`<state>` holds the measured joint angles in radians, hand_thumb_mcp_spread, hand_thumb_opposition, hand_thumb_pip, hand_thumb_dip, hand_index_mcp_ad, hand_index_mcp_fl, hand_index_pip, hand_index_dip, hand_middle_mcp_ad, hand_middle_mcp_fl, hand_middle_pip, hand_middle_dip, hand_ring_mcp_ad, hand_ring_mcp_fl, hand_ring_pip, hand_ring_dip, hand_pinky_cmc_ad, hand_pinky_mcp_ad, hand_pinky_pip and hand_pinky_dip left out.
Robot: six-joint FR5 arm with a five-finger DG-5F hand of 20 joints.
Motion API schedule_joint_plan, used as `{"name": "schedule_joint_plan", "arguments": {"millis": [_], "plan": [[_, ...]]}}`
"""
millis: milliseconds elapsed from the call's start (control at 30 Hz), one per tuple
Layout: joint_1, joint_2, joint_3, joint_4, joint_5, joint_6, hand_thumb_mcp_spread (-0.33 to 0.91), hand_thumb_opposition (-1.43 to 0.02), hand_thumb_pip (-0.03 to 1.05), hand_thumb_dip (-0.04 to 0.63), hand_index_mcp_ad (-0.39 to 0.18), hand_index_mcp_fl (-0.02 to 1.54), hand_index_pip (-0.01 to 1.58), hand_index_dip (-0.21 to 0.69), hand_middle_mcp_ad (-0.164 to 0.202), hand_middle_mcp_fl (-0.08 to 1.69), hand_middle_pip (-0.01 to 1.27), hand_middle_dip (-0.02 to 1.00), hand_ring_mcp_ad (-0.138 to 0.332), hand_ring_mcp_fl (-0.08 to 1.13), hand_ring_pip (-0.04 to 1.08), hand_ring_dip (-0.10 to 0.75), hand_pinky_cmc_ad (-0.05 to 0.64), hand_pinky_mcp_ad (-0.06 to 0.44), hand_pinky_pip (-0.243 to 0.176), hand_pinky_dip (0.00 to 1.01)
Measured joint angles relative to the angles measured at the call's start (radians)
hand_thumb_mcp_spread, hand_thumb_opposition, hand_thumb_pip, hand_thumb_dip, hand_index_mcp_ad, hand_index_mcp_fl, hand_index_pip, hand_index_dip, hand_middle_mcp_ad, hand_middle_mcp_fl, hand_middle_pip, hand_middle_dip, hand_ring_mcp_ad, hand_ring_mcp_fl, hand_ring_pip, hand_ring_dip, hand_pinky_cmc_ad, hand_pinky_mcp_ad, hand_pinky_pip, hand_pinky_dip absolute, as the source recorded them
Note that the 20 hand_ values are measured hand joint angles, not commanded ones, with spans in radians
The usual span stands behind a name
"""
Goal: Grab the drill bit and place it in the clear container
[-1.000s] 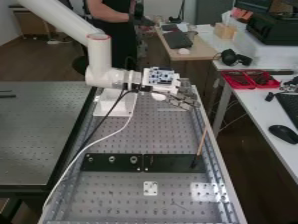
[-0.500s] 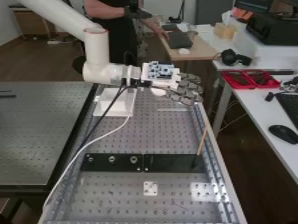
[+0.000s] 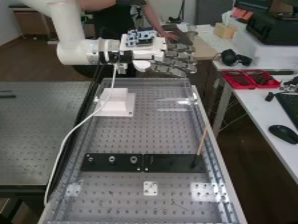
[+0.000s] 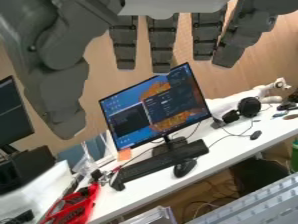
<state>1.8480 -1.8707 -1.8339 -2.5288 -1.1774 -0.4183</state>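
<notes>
Above the bench's far end, the hand (image 3: 174,61) is held up with straight, spread fingers and nothing between them. In the wrist view the hand (image 4: 162,44) has its fingers straight and its thumb apart from them. Below it in the high view, a clear container (image 3: 174,104) sits on the bench's far right part, near the rail. A thin orange-brown rod (image 3: 201,142) with a dark lower end leans at the right end of the black plates; I cannot tell whether it is the drill bit.
Black plates (image 3: 112,162) with several round fittings cross the perforated bench (image 3: 149,135). A white block (image 3: 115,102) stands at the far left. Beside the bench is a white desk with red trays (image 3: 249,79), a monitor (image 4: 156,107) and a keyboard (image 4: 163,160).
The arm and hand have risen and drawn back toward the far end and left, away from above the clear container. The fingers look more spread. The rod has stayed put.
</notes>
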Motion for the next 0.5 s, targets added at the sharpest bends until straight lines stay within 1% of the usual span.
{"name": "schedule_joint_plan", "arguments": {"millis": [33, 100, 133, 300, 433, 500], "plan": [[-0.001, 0.006, 0.000, -0.005, 0.000, -0.006, 0.30, -0.73, 0.64, 0.208, -0.098, 0.12, 0.14, 0.197, 0.075, 0.09, 0.11, 0.22, 0.230, 0.00, 0.08, 0.054, 0.279, 0.166, -0.108, 0.33], [-0.006, 0.025, 0.003, -0.045, -0.007, -0.024, 0.30, -0.73, 0.63, 0.208, -0.098, 0.13, 0.13, 0.202, 0.075, 0.09, 0.11, 0.22, 0.232, 0.00, 0.08, 0.054, 0.278, 0.166, -0.112, 0.33], [-0.007, 0.028, 0.004, -0.052, -0.009, -0.027, 0.30, -0.73, 0.63, 0.206, -0.098, 0.12, 0.13, 0.206, 0.075, 0.09, 0.11, 0.22, 0.229, 0.01, 0.08, 0.054, 0.278, 0.166, -0.108, 0.35], [-0.022, 0.042, 0.025, -0.106, -0.033, -0.059, 0.30, -0.73, 0.62, 0.206, -0.098, 0.13, 0.11, 0.218, 0.075, 0.10, 0.11, 0.22, 0.229, 0.01, 0.08, 0.054, 0.278, 0.166, -0.110, 0.36], [-0.028, 0.041, 0.044, -0.123, -0.051, -0.076, 0.30, -0.73, 0.62, 0.206, -0.098, 0.13, 0.11, 0.222, 0.075, 0.10, 0.11, 0.22, 0.229, 0.01, 0.08, 0.054, 0.278, 0.166, -0.113, 0.37], [-0.029, 0.038, 0.052, -0.128, -0.059, -0.082, 0.30, -0.73, 0.62, 0.206, -0.098, 0.13, 0.12, 0.243, 0.075, 0.10, 0.11, 0.22, 0.229, 0.01, 0.08, 0.054, 0.278, 0.169, -0.105, 0.38]]}}
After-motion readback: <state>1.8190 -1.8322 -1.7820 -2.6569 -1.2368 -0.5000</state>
